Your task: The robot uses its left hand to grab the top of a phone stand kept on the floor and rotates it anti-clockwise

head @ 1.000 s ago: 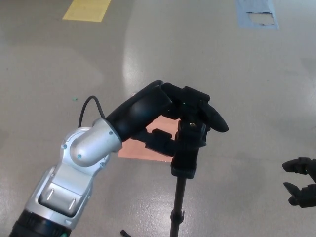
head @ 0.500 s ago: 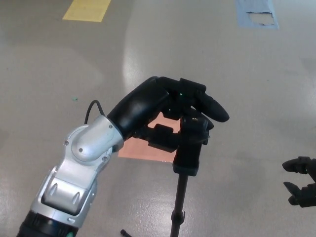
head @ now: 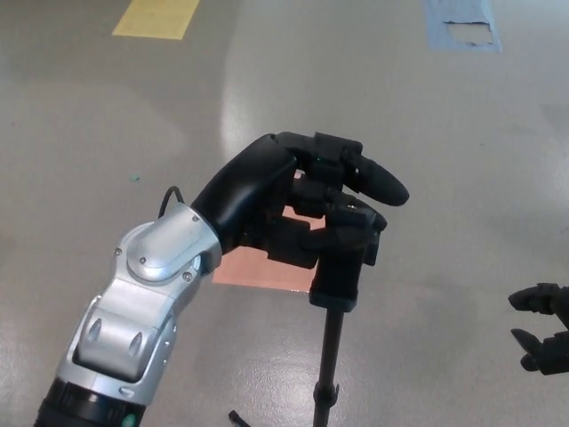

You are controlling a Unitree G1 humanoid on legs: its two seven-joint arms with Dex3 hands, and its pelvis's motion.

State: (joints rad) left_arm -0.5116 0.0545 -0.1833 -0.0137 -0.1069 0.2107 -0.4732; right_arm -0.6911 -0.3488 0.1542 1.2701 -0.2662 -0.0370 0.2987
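The black phone stand (head: 342, 267) rises on a thin pole (head: 329, 365) in the lower middle of the head view. My left hand (head: 329, 200) is wrapped over its top. The thumb presses the head from the left, one finger curls onto the top, and another finger (head: 378, 181) sticks out just above it. The silver left forearm (head: 147, 302) comes in from the lower left. My right hand (head: 542, 338) hangs at the right edge, well away from the stand, fingers apart and holding nothing.
A salmon-coloured patch (head: 253, 267) lies on the grey floor behind the stand. A yellow rectangle (head: 158, 16) sits at the top left and a blue taped patch (head: 462, 22) at the top right. A small black piece (head: 238, 418) lies near the pole's foot.
My left wrist has twisted. The stand's head has turned with it, and the pole still leans slightly to the right. The right hand has stayed still.
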